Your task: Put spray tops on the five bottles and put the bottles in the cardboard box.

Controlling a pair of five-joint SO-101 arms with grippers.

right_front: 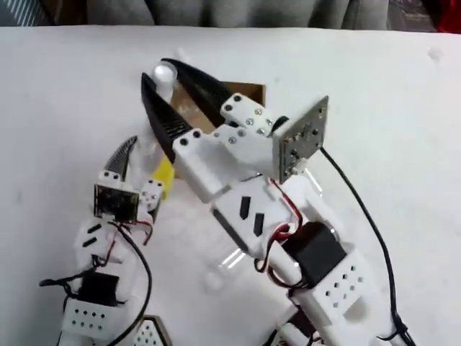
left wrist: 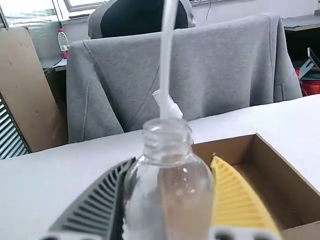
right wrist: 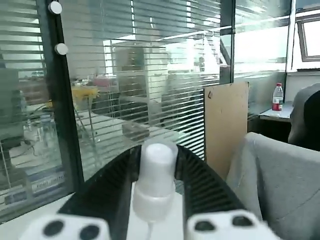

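- Upper left of centre, high view: right gripper (right_front: 160, 72) pinches a spray top (right_front: 166, 74) by the cardboard box (right_front: 252, 91); left gripper (right_front: 144, 164) sits lower left.
- Left wrist view: its fingers clamp a clear bottle (left wrist: 167, 190), neck bare; we see the dip tube (left wrist: 166, 60) hanging to the mouth. Box stretch at right holds nothing.
- Right wrist view: top gripped mid-frame. We judge capping barely begun, boxing just begun.
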